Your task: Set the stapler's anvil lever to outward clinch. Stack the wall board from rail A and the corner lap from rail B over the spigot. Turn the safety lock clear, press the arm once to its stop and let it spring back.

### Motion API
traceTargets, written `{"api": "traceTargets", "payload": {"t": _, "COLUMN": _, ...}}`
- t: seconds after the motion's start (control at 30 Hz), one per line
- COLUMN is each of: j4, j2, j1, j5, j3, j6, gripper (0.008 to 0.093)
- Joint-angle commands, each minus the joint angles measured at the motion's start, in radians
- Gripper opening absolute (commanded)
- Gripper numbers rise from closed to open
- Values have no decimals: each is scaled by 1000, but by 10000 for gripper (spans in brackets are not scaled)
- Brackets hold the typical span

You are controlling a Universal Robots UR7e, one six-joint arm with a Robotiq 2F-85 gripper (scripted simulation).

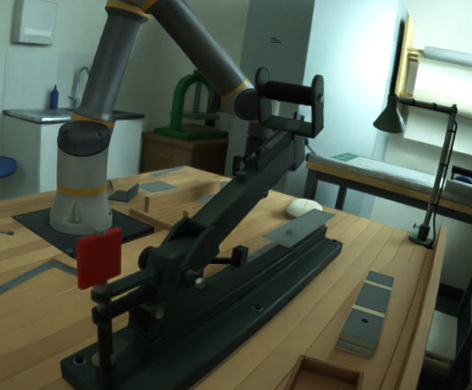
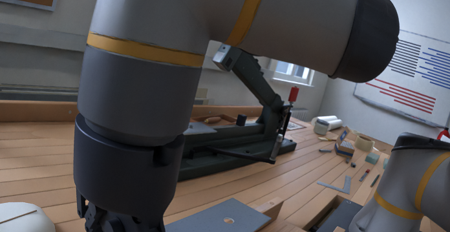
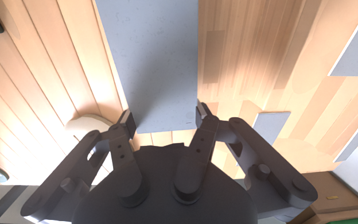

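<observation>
On the wooden rails behind the stapler lies a grey board with a small hole, also seen from the second side camera. My gripper is low over its near end, fingers on its two long edges, gripping the board. The long-arm stapler stands mid-bench with its arm raised. A grey board rests on its bed. A red tab on a post stands at its pivot end. In the side camera the stapler arm hides my gripper.
A wooden rail block stands by the gripped board. A white rounded object lies close by. More grey boards lie on the rails. A stack of grey sheets sits near the bench edge. Small tools lie scattered beyond.
</observation>
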State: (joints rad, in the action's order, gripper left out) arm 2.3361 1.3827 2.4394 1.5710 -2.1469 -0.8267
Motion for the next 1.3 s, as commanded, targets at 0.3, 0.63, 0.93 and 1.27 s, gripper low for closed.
{"api": "traceTargets", "payload": {"t": 0.3, "j4": 2, "j2": -3, "j1": 0, "j5": -1, "j3": -1, "j6": 0, "gripper": 445}}
{"api": "traceTargets", "payload": {"t": 0.63, "j4": 2, "j2": -4, "j1": -1, "j5": -1, "j3": -1, "j6": 0, "gripper": 245}}
{"api": "traceTargets", "payload": {"t": 0.93, "j4": 2, "j2": -5, "j1": -1, "j5": -1, "j3": -2, "j6": 0, "gripper": 80}}
{"api": "traceTargets", "payload": {"t": 1.27, "j4": -15, "j2": 6, "j1": -1, "j5": 0, "j3": 4, "j6": 0, "gripper": 80}}
